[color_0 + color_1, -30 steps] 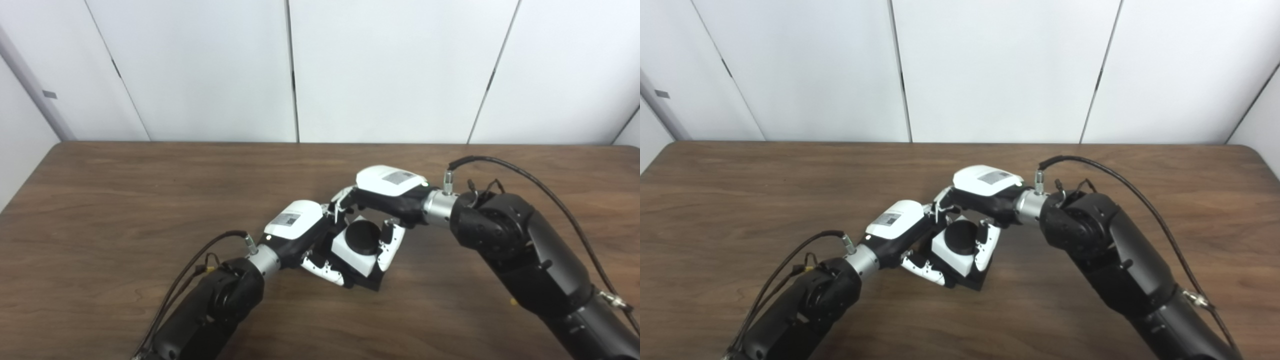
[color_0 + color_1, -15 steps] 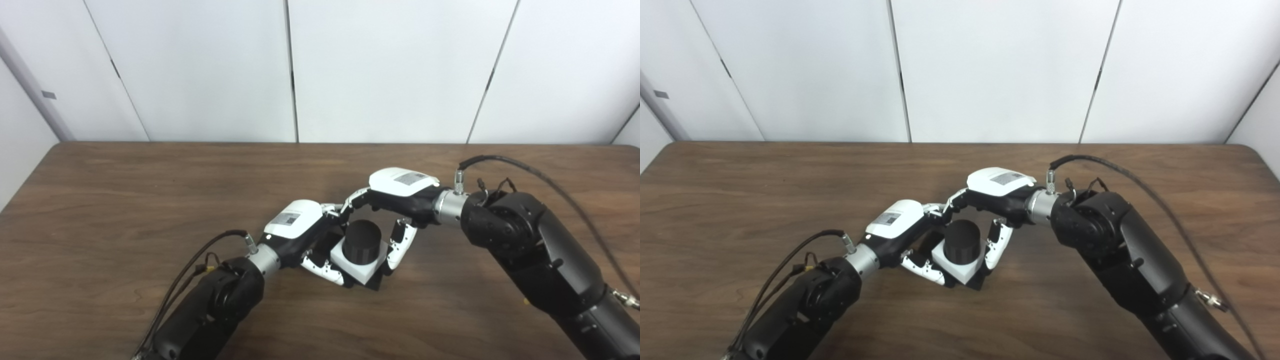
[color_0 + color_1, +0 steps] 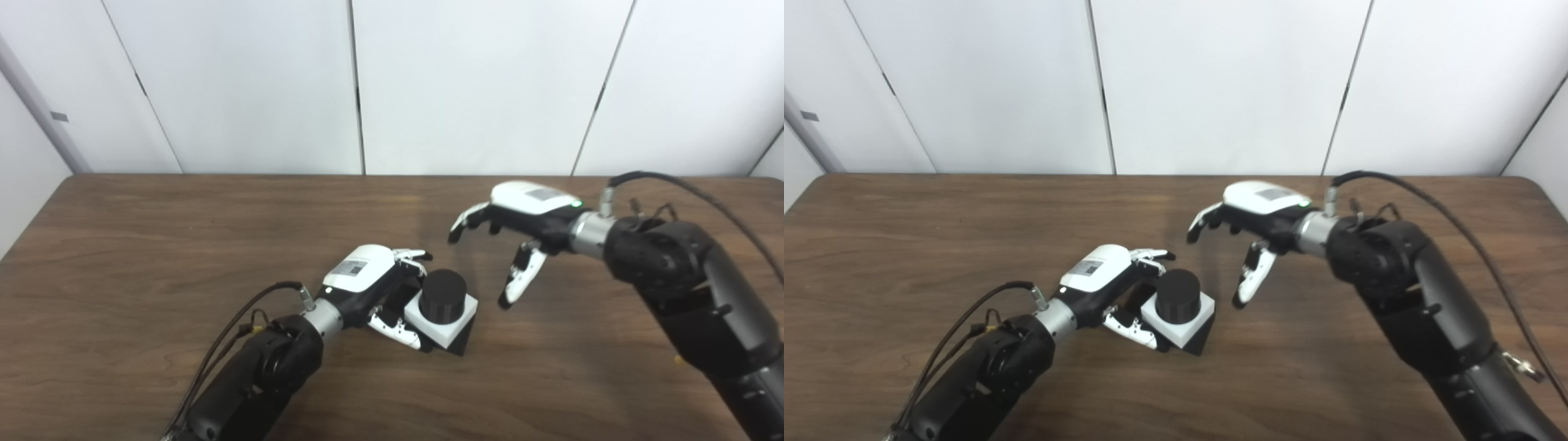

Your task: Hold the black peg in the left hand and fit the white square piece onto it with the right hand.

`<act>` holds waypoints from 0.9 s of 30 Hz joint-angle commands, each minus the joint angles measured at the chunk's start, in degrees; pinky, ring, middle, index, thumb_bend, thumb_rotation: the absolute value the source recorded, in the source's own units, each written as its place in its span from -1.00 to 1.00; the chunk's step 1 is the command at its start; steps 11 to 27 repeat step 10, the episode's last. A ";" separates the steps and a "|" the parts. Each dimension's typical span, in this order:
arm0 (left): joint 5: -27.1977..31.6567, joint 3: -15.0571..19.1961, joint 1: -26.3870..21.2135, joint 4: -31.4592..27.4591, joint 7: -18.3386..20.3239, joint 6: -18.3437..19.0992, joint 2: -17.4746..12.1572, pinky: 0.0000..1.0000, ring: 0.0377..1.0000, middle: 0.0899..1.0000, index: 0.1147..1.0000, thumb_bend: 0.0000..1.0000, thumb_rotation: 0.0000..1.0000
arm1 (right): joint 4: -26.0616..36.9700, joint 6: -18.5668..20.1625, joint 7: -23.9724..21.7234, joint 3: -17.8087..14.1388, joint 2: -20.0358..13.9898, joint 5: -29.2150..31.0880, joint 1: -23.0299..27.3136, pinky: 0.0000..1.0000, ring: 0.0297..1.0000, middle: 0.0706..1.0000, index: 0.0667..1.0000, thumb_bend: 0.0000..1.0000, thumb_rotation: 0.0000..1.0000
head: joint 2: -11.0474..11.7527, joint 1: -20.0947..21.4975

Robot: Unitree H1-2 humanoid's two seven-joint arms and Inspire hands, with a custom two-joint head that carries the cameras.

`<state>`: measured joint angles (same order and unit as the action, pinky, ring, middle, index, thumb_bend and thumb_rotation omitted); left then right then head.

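White wall panels stand behind one brown wooden table (image 3: 122,245). At centre-left, the left hand (image 3: 367,278) grasps the base of one black peg (image 3: 442,295), with one white square piece (image 3: 450,321) seated around it. To the right, the right hand (image 3: 520,220) hovers apart, fingers spread, holding nothing.

We seem to be in a lab: a bare wood-grain table (image 3: 153,245) stands against plain white wall panels (image 3: 245,86).

surface: brown wooden table (image 3: 153,233) | on it: black peg (image 3: 442,293) base, white square piece (image 3: 450,318) seated around peg
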<state>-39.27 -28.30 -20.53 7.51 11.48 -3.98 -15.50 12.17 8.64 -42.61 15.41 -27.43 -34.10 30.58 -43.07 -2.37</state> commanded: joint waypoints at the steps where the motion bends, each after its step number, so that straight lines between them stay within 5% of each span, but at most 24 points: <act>1: -0.94 -0.67 0.76 1.32 2.69 0.99 -1.38 0.68 0.78 0.77 -0.15 0.05 -0.87 | 1.57 -0.38 4.43 -3.16 -0.76 1.65 0.29 0.24 0.51 0.56 0.39 0.63 -0.87 | -0.06 0.09; 10: -0.92 -0.80 0.75 1.23 3.37 1.56 -1.41 0.70 0.79 0.78 -0.15 0.05 -0.87 | 2.79 -2.92 20.16 -14.96 4.02 10.00 -10.88 0.29 0.43 0.43 0.32 0.39 -1.00 | -0.04 0.61; 27: -0.92 -0.80 0.75 1.23 3.37 1.56 -1.41 0.70 0.79 0.78 -0.15 0.05 -0.87 | 2.79 -2.92 20.16 -14.96 4.02 10.00 -10.88 0.29 0.43 0.43 0.32 0.39 -1.00 | -0.04 0.61</act>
